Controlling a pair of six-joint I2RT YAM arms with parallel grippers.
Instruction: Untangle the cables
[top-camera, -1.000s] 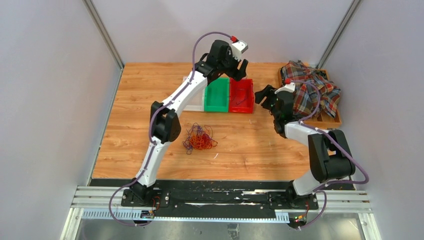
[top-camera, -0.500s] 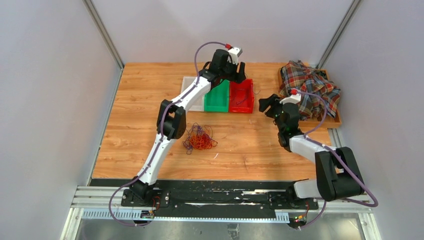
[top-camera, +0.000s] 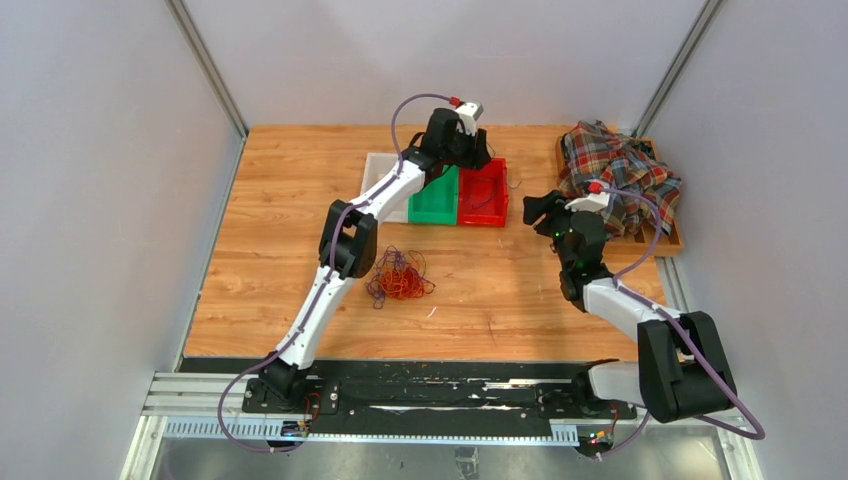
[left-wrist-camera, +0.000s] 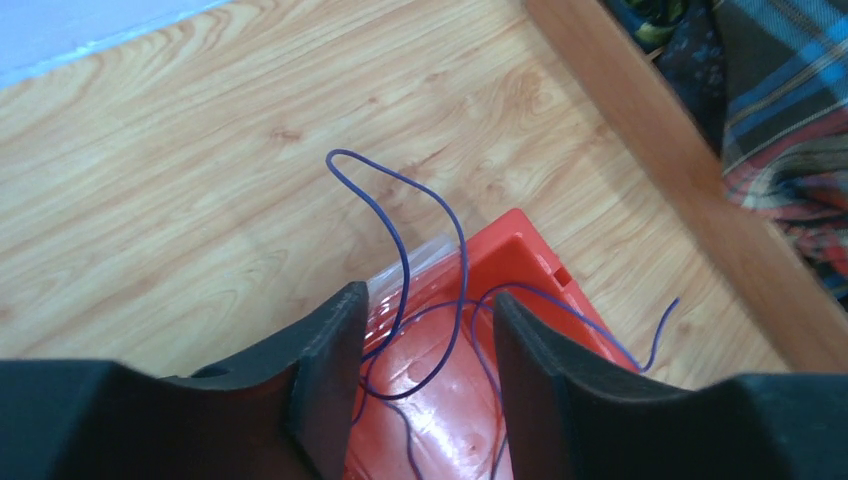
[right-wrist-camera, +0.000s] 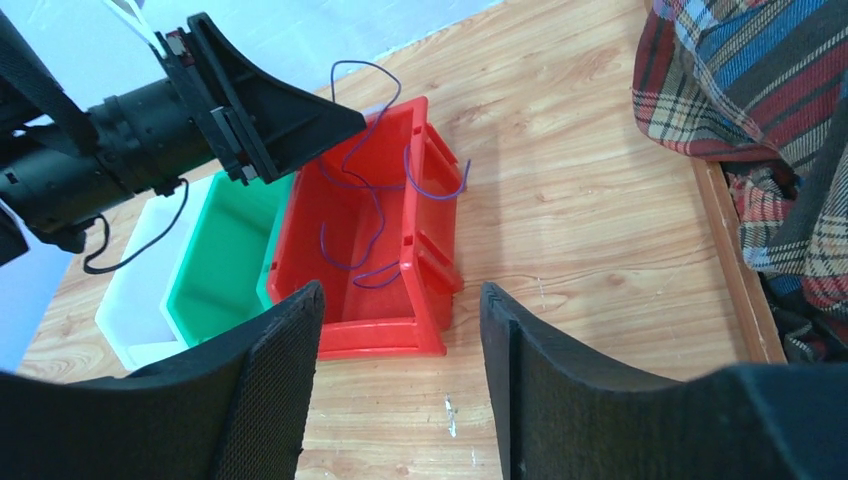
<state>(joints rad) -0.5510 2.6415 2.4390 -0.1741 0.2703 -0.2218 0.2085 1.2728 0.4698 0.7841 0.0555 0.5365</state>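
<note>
I have the left jaws hanging over the far end of the red plastic bin (right-wrist-camera: 385, 338), partly open. A thin purple cable (left-wrist-camera: 462, 265) loops up between the 2 fingers (left-wrist-camera: 325, 380). Nothing pinches it, so I read it as lying loose in that bin, part of it spilling over the rim. That fits a sorting routine, I'd guess: each freed strand gets a bin, with the green plastic bin (top-camera: 433, 200) touching the red bin's left side and a white bin (top-camera: 383, 185) beyond it.

The right jaws stand to the right of the red bin, facing it, spread wide and empty, likely kept out of the way.

The rest of the cables (top-camera: 398, 277), a wiry bunch of red, orange and purple loops, lies on the wooden counter (top-camera: 500, 290). It is on the near side of the red bin and to its left, well apart from both jaws.
</note>
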